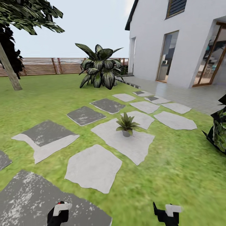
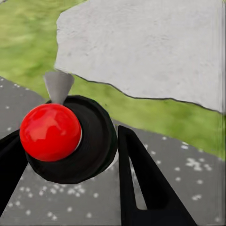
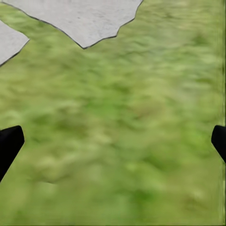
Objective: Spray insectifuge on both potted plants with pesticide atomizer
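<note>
Carried the spray bottle (image 2: 96, 141) in the left gripper (image 1: 58, 213), fingers closed in on its dark round body, red cap up and grey nozzle (image 2: 58, 84) pointing ahead. Kept the right gripper (image 1: 166, 215) spread wide over bare lawn (image 1: 175, 163), holding nothing.

Saw one potted plant (image 1: 126, 125) dead ahead at 12 o'clock, upright on a pale stepping stone (image 1: 125, 142), well apart from both grippers. Could not tell whether the dark foliage (image 1: 219, 128) cut off at 3 o'clock was the second plant.

Likely risks:
- Spraying from here would probably fall short and leave the leaves partly uncovered.
- Rolling in too close could tip the small pot.
- Could let the bottle slip or twist, with only the round body between the fingers.
- Aiming at the big striped shrub (image 1: 100, 67) near 11 o'clock by mistake.

Had open grass and flat stones all the way to the plant. Bounded by the fence (image 1: 47, 66) far off at 11 o'clock, a leaning trunk (image 1: 9, 72) at 10, and the house (image 1: 188, 40) with its paved terrace (image 1: 194, 94) at 1 to 2.
</note>
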{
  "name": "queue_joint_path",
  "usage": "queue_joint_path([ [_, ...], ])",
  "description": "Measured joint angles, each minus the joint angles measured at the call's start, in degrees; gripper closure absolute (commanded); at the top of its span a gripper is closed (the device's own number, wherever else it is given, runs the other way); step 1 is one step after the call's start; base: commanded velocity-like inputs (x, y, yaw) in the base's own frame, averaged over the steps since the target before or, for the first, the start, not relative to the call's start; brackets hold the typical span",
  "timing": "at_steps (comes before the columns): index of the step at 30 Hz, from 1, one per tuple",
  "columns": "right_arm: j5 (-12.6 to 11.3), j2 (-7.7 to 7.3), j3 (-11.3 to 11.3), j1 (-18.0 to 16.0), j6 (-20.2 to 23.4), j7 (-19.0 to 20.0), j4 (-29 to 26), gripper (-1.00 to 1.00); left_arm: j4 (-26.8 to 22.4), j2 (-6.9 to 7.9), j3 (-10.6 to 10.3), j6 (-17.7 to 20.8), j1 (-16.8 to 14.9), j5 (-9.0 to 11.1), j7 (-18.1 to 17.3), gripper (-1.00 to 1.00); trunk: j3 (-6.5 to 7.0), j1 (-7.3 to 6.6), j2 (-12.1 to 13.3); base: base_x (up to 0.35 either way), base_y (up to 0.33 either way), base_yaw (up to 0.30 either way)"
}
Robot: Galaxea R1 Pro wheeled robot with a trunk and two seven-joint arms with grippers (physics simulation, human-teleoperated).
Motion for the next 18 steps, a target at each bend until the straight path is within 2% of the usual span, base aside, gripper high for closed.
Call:
queue_joint_path([
  [18,0.00,0.00,0.00,-0.02,0.00,0.00,0.01,-1.00,-0.01,0.01,0.00,-0.01,0.03,0.00,-0.02,1.00,0.00,0.00,0.00,0.307,-0.190,-0.009],
])
